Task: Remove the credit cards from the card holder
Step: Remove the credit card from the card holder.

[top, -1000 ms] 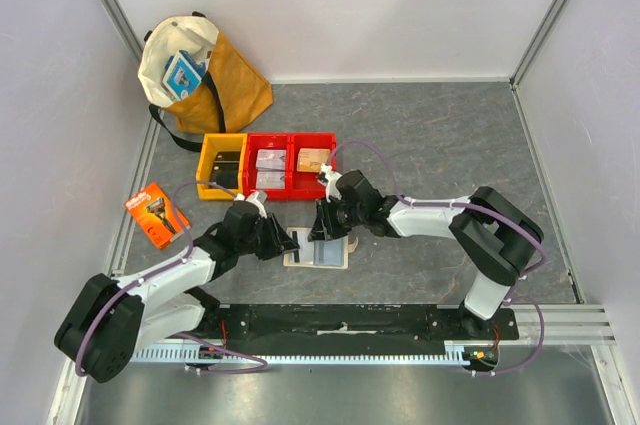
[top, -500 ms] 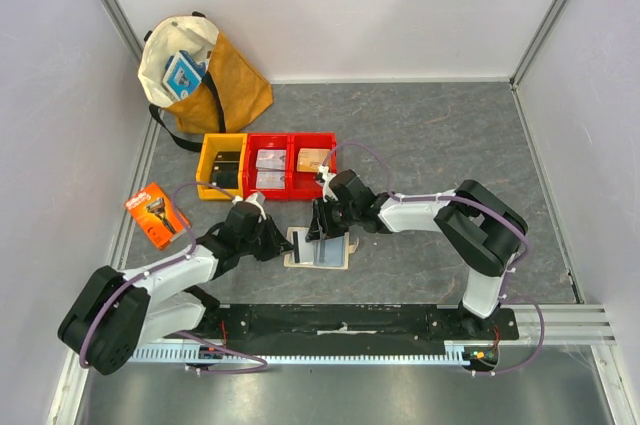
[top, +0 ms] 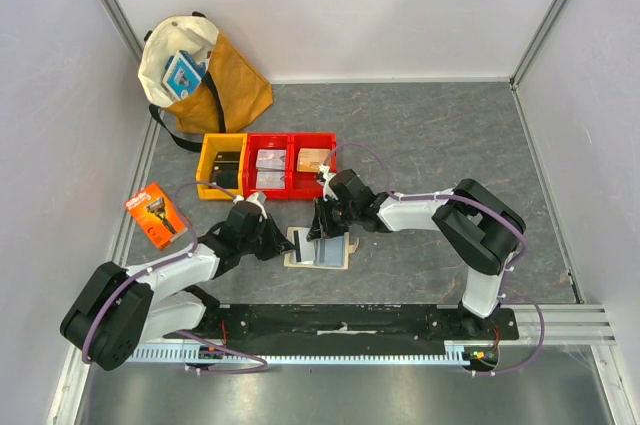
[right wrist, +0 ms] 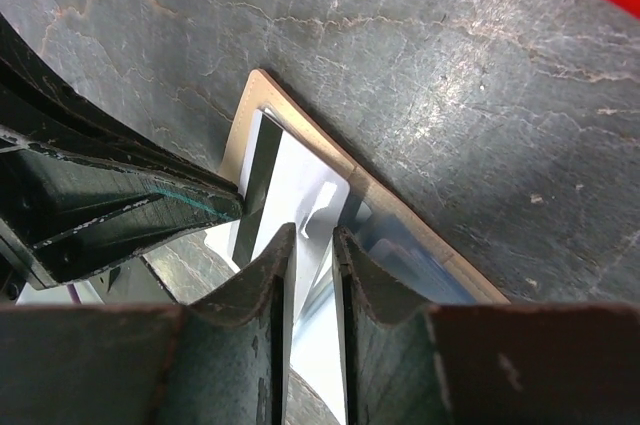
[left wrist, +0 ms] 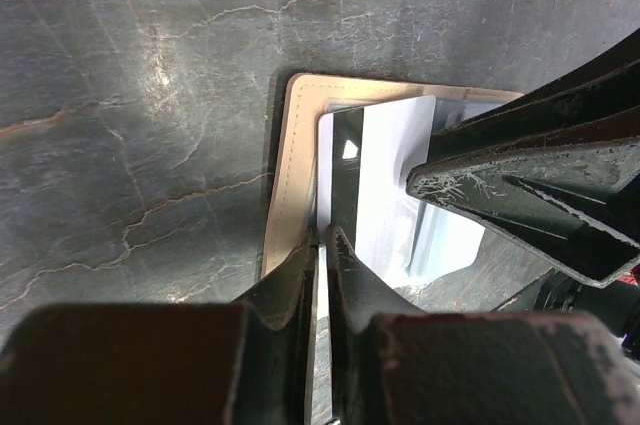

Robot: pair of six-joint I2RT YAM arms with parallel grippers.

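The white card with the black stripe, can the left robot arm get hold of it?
Probably yes. The left gripper pinches the near edge of the white card, which lies on the card holder. The right gripper is at the same card too, its fingers nearly shut.

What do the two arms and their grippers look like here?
White link shells and bulky black joint housings on the left arm and right arm, a thin purple cable looping along each, black base plate beneath. The left gripper and right gripper are black, with scratched wedge-shaped fingers.
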